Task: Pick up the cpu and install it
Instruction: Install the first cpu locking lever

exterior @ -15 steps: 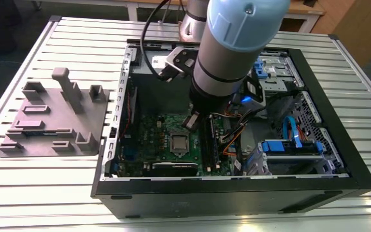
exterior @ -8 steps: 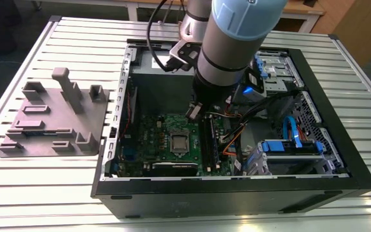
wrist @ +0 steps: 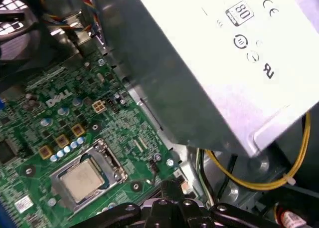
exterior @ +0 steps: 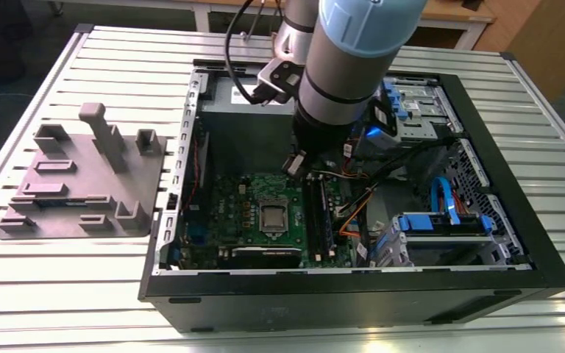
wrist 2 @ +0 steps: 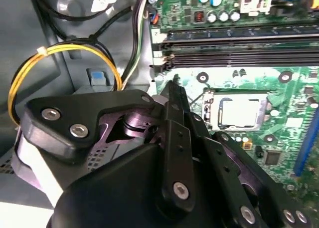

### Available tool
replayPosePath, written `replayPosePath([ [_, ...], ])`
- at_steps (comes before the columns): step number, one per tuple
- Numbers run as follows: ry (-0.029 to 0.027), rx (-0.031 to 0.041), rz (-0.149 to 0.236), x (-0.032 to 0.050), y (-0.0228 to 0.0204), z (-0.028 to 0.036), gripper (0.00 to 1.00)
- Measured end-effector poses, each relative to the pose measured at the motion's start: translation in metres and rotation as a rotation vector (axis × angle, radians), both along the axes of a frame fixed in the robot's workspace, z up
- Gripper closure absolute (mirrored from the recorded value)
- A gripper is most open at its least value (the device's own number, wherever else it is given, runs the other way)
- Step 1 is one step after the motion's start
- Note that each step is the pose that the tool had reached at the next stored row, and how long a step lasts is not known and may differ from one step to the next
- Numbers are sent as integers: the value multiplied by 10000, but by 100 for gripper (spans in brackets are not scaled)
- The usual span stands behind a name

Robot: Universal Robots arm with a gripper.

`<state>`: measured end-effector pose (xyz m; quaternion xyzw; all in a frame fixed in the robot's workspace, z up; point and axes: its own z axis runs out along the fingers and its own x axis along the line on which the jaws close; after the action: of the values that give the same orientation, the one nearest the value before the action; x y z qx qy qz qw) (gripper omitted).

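Note:
The cpu (wrist 2: 240, 112) lies flat inside the square metal socket frame on the green motherboard (wrist 2: 289, 93), silver top facing up. It also shows as the cpu (wrist: 79, 180) in the first wrist view and as a small pale square, the cpu (exterior: 273, 217), in the exterior view. My gripper (wrist 2: 174, 86) hangs inside the open computer case, above the board and a little to one side of the socket. Its fingers are closed together with nothing between them. The gripper (exterior: 297, 165) sits under the arm's wrist, apart from the chip.
A grey holder tray (exterior: 76, 184) with upright posts stands on the slatted table at the exterior view's left. The power supply box (wrist: 224, 63) and yellow cables (wrist 2: 65, 53) are close to the gripper. Memory slots (wrist 2: 239, 48) run beside the socket. Drive cage with blue cables (exterior: 440, 220) fills the case's right.

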<state>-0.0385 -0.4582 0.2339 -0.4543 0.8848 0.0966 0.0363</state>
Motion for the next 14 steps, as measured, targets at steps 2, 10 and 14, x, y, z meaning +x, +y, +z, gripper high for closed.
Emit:
replayPosePath([
  [2, 0, 1, 31, -36, 7, -18, 89],
  [10, 1, -8, 566, -67, -6, -27, 89],
  [14, 0, -13, 566, -69, -41, -27, 89],
])
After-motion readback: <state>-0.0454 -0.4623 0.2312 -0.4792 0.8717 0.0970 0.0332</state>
